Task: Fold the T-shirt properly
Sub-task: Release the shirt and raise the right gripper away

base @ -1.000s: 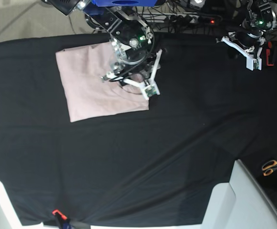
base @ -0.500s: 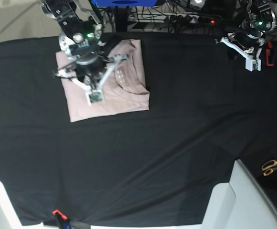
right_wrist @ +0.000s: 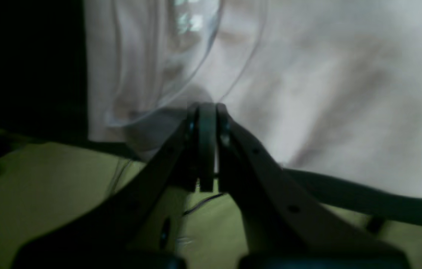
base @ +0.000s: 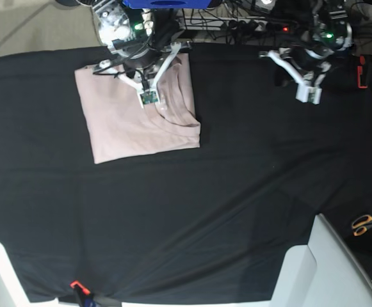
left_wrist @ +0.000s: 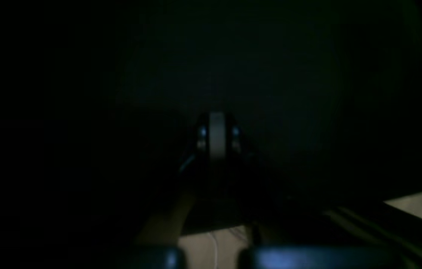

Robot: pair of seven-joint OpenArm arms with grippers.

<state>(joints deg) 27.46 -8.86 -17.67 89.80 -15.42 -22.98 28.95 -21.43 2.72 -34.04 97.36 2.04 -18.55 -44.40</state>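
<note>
The right gripper [right_wrist: 207,149] has its jaws pressed together with nothing between them, hanging well above the far part of the T-shirt [base: 137,115]; in the wrist view the pale cloth fills the space beyond the fingertips but none of it is pinched. The left gripper [left_wrist: 216,138] is likewise closed and empty, poised over bare black tablecloth [base: 237,211] near the far right of the table, well apart from the garment. The T-shirt lies folded into a compact, roughly square packet near the table's far left corner, its neckline showing at the packet's right side with the small white label just inside it. It looks light and thoroughly limp: thin cotton that will sag, drag and slide layer over layer on the cloth beneath, so a pinch on one ply would likely peel the fold open. If any tidying is wanted, the sensible grip is at a corner or a folded edge, catching all layers at once, and lifting low. By count: one T-shirt, one tablecloth, two grippers, and one pair of orange-handled scissors [base: 363,224] off the table's near right edge.
</note>
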